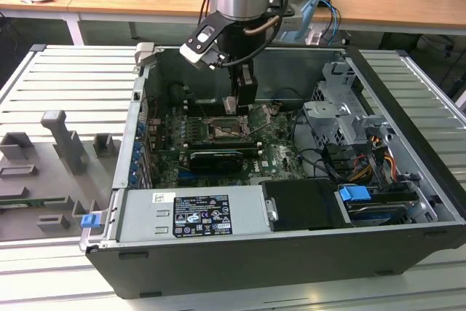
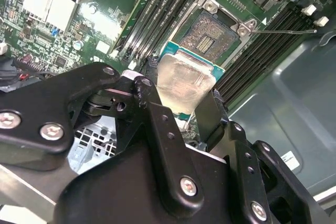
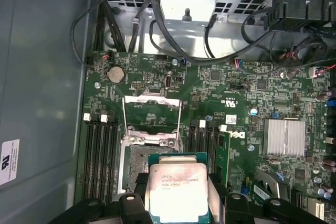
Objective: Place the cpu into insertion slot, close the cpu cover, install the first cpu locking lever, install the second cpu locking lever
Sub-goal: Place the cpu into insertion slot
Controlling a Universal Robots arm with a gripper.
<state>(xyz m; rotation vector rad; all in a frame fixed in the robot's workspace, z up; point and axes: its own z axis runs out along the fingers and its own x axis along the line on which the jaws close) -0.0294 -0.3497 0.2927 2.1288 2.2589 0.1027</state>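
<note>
the gripper point(image 2: 181, 106) pinches the cpu point(image 2: 186, 80) by two opposite edges, its jaws pressed on the chip. the cpu hangs just over the insertion slot point(image 2: 212, 32), not yet in it. the cpu cover point(image 3: 152, 99) lies flipped open beside the slot.

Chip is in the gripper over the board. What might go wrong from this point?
1. The gripper holds the chip by two edges above the socket and seems offset from it; lowered askew, it may land on the metal rim or the contacts.
2. The cover stands open beside the socket, and a thin lever juts out; the gripper might catch either on the way down.
</note>
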